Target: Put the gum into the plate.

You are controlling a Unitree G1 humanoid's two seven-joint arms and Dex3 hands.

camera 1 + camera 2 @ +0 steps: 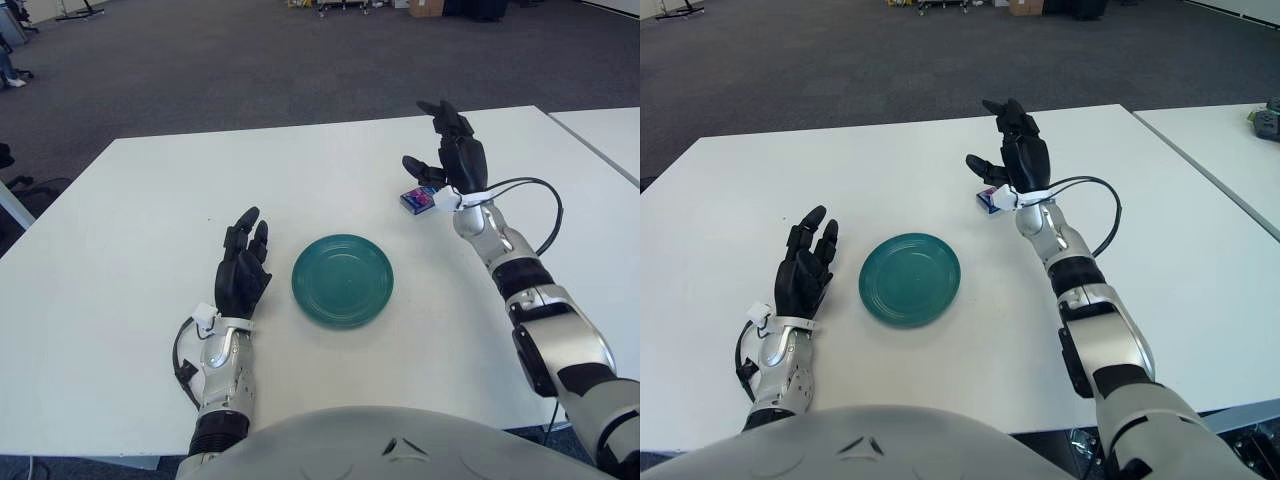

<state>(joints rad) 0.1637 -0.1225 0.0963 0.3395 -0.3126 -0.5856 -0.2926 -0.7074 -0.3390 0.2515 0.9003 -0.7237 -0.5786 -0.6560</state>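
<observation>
Right hand (455, 155), fingers spread and empty, hovers over small purple gum pack (417, 198) (nearer than left hand (241, 268), idle, fingers relaxed).

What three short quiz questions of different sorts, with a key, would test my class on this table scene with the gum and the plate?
1. True or false: the gum pack already lies in the green plate.
2. Multiple choice: the right hand shows A) over the plate, B) spread open just beyond the gum pack, C) curled shut at the table's near edge.
3. Fill in: the left hand shows idle to the ____ of the plate.

Key
1. False; the pack lies on the white table, apart from the plate, on its far right.
2. B; its fingers are spread and hold nothing.
3. Left.
</observation>
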